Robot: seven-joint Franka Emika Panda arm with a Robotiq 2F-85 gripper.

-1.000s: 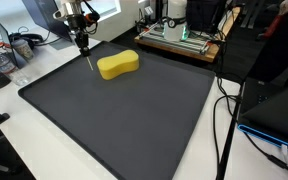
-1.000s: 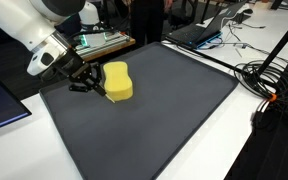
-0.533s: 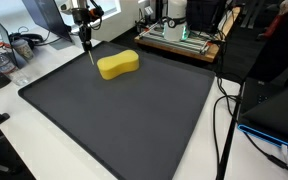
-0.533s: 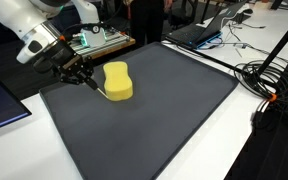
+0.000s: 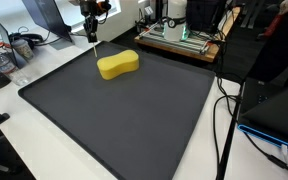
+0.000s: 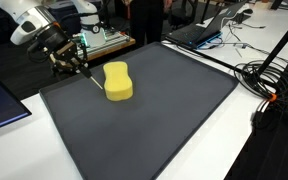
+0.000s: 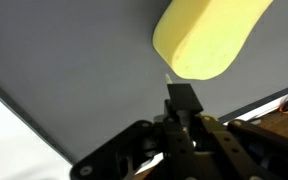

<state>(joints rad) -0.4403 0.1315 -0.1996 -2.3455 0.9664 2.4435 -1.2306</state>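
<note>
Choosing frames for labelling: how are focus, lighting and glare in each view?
Wrist view: sponge bright, soft-edged, slightly blurred. In both exterior views sponge sharp, light even, soft shadow beneath it; mat matte, no glare; the thin stick in the jaws barely resolves.

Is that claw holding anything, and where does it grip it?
Yes: the gripper pinches a thin pale stick by its upper end, near the yellow sponge.

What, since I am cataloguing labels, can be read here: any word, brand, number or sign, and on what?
No text can be read.
The sponge, mat and hand show no markings.
The gear behind the mat: any lettering is too small and blurred to read.
</note>
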